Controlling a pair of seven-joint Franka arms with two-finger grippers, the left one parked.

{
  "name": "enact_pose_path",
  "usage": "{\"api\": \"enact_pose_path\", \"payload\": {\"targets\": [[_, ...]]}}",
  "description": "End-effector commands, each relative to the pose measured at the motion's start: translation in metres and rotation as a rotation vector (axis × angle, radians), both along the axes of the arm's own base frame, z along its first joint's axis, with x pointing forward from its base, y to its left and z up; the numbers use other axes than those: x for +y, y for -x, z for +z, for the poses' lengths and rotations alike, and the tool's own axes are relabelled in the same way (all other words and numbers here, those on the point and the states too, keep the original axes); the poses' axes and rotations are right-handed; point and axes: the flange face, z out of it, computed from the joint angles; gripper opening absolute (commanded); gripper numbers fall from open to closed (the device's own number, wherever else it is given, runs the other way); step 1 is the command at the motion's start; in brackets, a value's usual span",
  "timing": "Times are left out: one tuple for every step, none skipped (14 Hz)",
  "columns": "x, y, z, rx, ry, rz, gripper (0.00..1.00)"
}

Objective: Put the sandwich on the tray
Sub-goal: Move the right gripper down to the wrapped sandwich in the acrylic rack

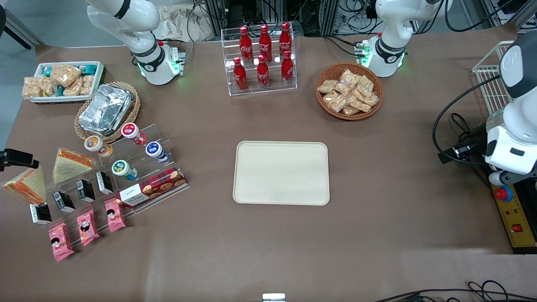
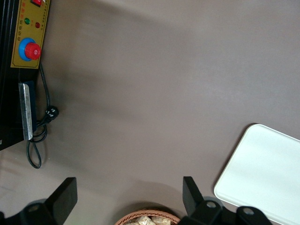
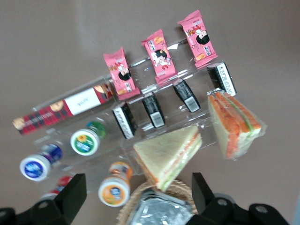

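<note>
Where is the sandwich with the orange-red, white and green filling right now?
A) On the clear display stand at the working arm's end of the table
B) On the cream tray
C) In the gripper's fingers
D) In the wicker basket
A: the sandwich stands on the display stand; the tray is bare, and the gripper hangs open above the stand, holding nothing.

The sandwich (image 3: 236, 123) showed orange-red, white and green layers in pale bread, the tray (image 1: 281, 173) was plain cream-beige on a brown table (image 1: 377, 235), and the gripper (image 3: 136, 199) above the snacks had black fingers.

Sandwich (image 1: 26, 184) lies well apart from tray (image 1: 281, 173).
</note>
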Motion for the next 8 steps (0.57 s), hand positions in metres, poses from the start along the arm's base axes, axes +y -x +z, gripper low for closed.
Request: {"api": "enact_pose_path", "payload": {"targets": [[-0.012, 0.032, -0.017, -0.066, 0.016, 0.142, 1.00], [-0.025, 0.035, -0.028, -0.093, 0.023, 0.211, 1.00], [-0.039, 0.034, -0.037, -0.108, 0.032, 0.266, 1.00], [-0.052, 0.031, -0.046, -0.114, 0.033, 0.308, 1.00], [-0.061, 0.029, -0.050, -0.127, 0.042, 0.341, 1.00], [-0.068, 0.026, -0.053, -0.138, 0.054, 0.375, 1.00], [-0.071, 0.021, -0.061, -0.136, 0.059, 0.424, 1.00], [-0.082, 0.016, -0.072, -0.131, 0.059, 0.472, 1.00]]}}
